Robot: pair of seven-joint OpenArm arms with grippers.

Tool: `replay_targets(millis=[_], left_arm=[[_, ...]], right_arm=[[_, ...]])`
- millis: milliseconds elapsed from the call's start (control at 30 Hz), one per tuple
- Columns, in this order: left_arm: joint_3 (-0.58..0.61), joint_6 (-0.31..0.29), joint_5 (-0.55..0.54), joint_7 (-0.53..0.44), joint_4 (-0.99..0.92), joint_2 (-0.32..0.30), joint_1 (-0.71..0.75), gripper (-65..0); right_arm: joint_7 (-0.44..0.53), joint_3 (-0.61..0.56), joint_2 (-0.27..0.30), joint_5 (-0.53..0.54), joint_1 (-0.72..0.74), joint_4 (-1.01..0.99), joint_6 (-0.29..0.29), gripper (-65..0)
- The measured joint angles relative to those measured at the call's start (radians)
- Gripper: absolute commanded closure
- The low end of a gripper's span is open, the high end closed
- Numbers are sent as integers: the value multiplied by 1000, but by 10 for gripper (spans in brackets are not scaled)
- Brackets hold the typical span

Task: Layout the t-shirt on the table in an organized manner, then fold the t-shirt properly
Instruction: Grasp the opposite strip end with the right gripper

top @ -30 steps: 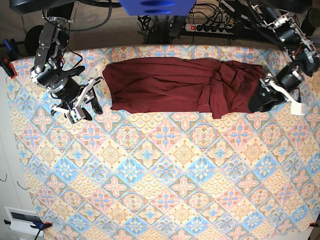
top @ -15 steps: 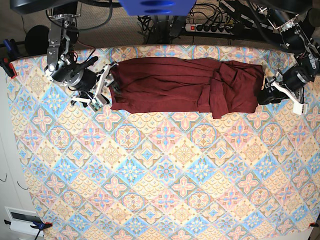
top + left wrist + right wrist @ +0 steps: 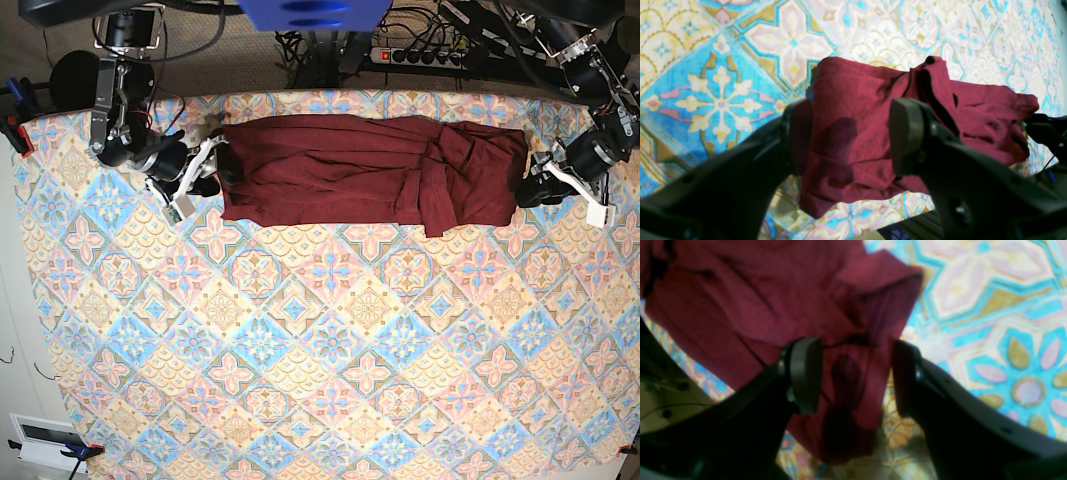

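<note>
Maroon t-shirt (image 3: 360,170) lay bunched on the table (image 3: 330,350); your left gripper (image 3: 850,133) and right gripper (image 3: 857,373) straddled its ends, jaws wide. You next needed to close and spread it.

T-shirt (image 3: 370,170) stretched sideways along the far edge of the desk (image 3: 330,370), in the base view. Right gripper (image 3: 212,165) at the shirt's left end, left gripper (image 3: 530,190) at its right end, each with jaws on either side of the cloth. Power strip (image 3: 420,55) behind the desk.
</note>
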Motion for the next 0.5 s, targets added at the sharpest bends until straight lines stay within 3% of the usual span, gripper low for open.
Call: replay_targets(millis=[500], left_arm=[[0,-1,-6,0,-2,0,0,-355]], right_arm=[[3,32,-8,29,-3,-68,8,-322]])
